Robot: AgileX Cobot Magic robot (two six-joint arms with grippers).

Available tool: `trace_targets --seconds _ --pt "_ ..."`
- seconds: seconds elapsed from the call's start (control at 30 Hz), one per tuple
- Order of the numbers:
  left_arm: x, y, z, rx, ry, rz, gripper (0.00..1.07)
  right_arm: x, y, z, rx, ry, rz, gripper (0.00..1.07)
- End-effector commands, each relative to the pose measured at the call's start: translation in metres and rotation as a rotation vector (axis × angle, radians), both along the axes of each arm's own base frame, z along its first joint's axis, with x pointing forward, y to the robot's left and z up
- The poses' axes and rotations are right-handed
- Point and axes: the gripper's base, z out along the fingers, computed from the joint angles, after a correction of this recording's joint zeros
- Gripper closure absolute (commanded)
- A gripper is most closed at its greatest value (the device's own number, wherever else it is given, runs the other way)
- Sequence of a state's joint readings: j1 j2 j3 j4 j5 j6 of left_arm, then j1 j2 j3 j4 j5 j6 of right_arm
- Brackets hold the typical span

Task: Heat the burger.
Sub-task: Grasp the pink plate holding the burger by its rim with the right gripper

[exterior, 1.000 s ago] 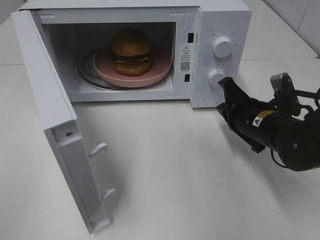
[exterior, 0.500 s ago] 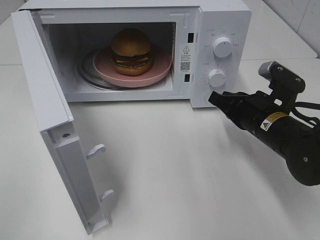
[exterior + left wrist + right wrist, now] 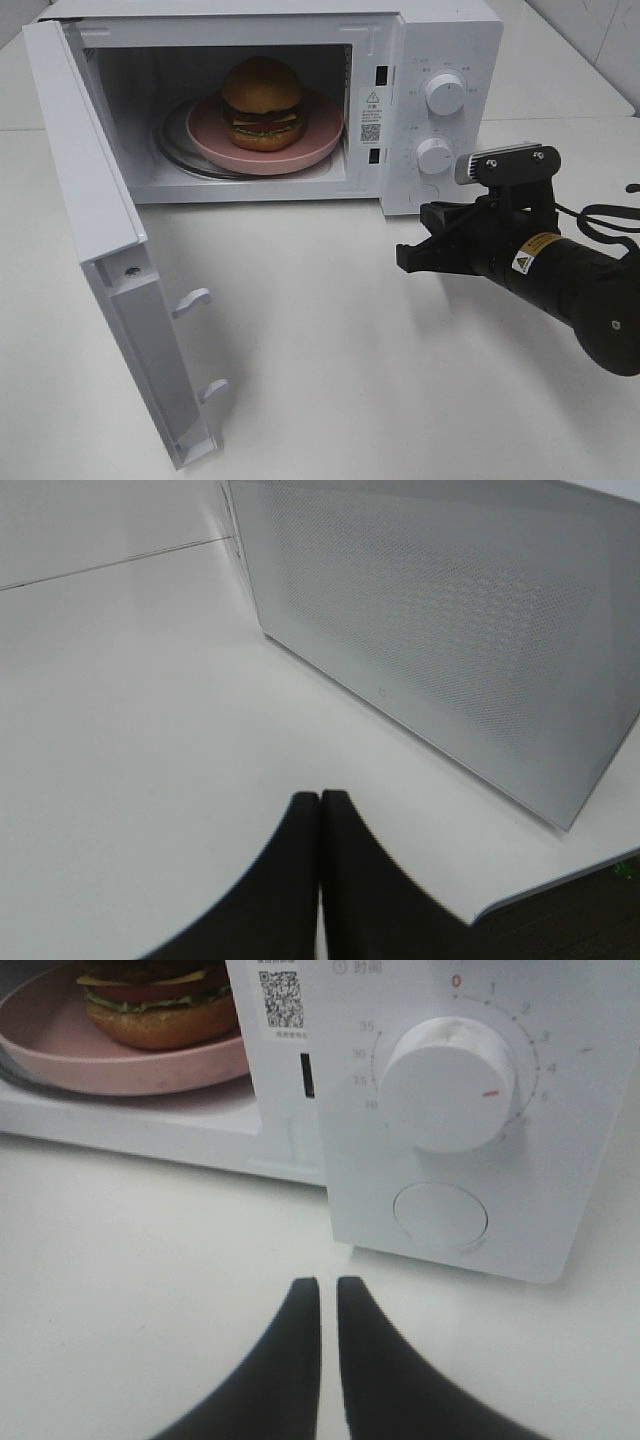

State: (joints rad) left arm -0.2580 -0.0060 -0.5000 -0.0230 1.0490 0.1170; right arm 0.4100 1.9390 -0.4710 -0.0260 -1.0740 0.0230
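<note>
Right gripper (image 3: 328,1284), fingers barely parted, empty, is hovering near the dial (image 3: 449,1085); the open door (image 3: 90,200) is risking an unheated burger (image 3: 262,100)

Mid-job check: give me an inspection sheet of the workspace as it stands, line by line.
Surface: white table, no spills seen.
Job's things: burger on the pink plate inside the microwave; door swung wide open; two dials and a round button on the panel.
Clutter: nothing seen.
Grippers: left gripper jaws shut, empty, facing the door's outer face; right gripper jaws a slit apart, empty, facing the panel, touching nothing.
Cables: black cable looped behind the right arm.
Surroundings: pale tiled surface beyond the table's far right corner.
</note>
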Motion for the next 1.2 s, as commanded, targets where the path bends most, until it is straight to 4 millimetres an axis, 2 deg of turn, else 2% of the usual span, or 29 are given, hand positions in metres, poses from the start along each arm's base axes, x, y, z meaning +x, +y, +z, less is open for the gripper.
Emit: trace_targets --seconds 0.03,0.2,0.43,0.7,0.87,0.9,0.97,1.0,1.07,1.2 --pt "-0.002 0.000 0.000 -0.015 -0.029 0.004 1.06 -0.002 -0.001 -0.002 -0.055 0.032 0.022 0.98" --pt "-0.002 0.000 0.000 -0.015 -0.029 0.004 1.06 -0.004 -0.003 -0.004 -0.086 0.087 0.025 0.97" --pt "-0.002 0.000 0.000 -0.015 -0.029 0.004 1.06 -0.010 -0.005 0.013 -0.170 0.136 0.053 0.97" --pt "-0.002 0.000 0.000 -0.015 -0.029 0.004 1.06 -0.010 -0.007 0.027 -0.275 0.360 0.059 0.97" --pt "-0.002 0.000 0.000 -0.015 -0.029 0.004 1.06 -0.002 -0.005 0.043 -0.337 0.496 0.059 0.97" --pt "-0.002 0.000 0.000 -0.015 -0.029 0.004 1.06 0.001 -0.004 0.051 -0.360 0.552 0.058 0.97" --pt "-0.002 0.000 0.000 -0.015 -0.029 0.004 1.06 0.002 -0.004 0.054 -0.372 0.585 0.056 0.97" --pt "-0.002 0.000 0.000 -0.015 -0.029 0.004 1.06 0.004 -0.002 0.063 -0.384 0.635 0.050 0.97" --pt "-0.002 0.000 0.000 -0.015 -0.029 0.004 1.06 0.005 -0.001 0.066 -0.381 0.669 0.041 0.97" --pt "-0.002 0.000 0.000 -0.015 -0.029 0.004 1.06 0.008 0.007 0.086 -0.299 0.832 0.013 0.97"
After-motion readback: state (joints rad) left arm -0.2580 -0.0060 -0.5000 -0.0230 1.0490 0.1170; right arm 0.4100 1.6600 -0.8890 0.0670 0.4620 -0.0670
